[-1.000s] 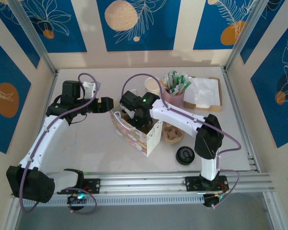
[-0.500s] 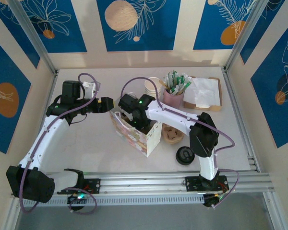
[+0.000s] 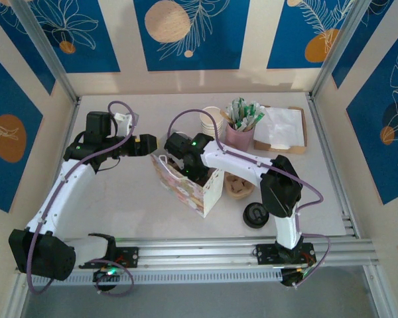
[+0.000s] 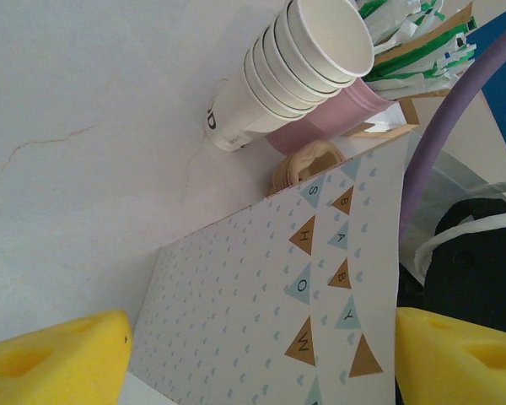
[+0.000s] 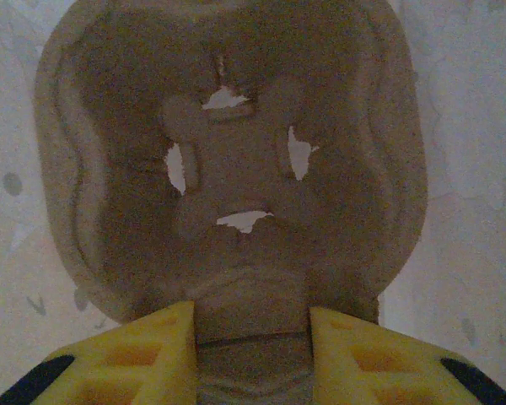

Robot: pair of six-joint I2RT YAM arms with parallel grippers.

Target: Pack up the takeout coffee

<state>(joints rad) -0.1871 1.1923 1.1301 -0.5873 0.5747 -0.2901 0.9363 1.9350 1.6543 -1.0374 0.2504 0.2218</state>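
Note:
A patterned paper bag (image 3: 186, 189) stands open-topped at mid table. My right gripper (image 3: 198, 173) reaches down inside it. In the right wrist view its yellow fingers (image 5: 143, 354) are on both sides of the centre ridge of a brown pulp cup carrier (image 5: 236, 110), which lies flat against the bag's bottom; the gripper (image 5: 251, 346) is opening on that ridge. My left gripper (image 3: 154, 143) hovers at the bag's far left corner, open. The bag's banner-printed side (image 4: 270, 321) stands ahead between its fingers (image 4: 59, 359). A stack of takeout paper cups (image 3: 211, 119) stands behind the bag.
A pink cup of sachets (image 3: 240, 132) and a tray of napkins (image 3: 282, 129) stand at the back right. A second pulp carrier (image 3: 237, 184) and a black lid (image 3: 256, 214) lie right of the bag. The cup stack (image 4: 295, 67) looks tilted from the left wrist.
My right arm has shifted a little deeper into the bag with the carrier. The left arm has stayed put.

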